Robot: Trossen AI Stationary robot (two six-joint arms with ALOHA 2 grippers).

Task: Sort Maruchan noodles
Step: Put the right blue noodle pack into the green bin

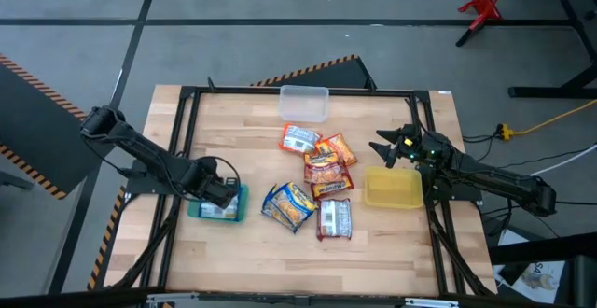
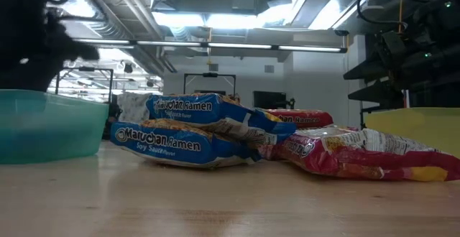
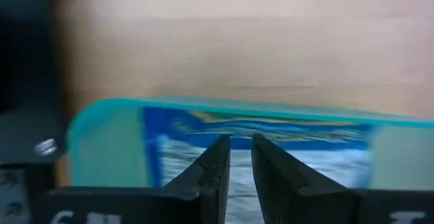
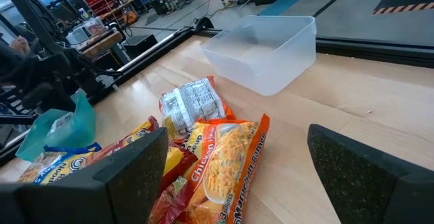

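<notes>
Several Maruchan packets lie in a loose pile at the table's middle: blue-and-yellow ones, orange ones and dark red-and-white ones. One more blue packet lies in the teal bin at the left. My left gripper points down into that bin, its fingers almost together above the packet. My right gripper is open and empty, hovering just beyond the yellow bin at the right. My left gripper moves empty above the blue packet in the teal bin, pointing down, its two fingers drawn to a narrow gap over the packet's middle. The fingers are clear of the packet. The packet lies flat on the bin's floor.
A clear bin stands at the far middle of the table. The black frame rails run along the table's sides. Bare wood lies in front of the pile and between the pile and the teal bin.
</notes>
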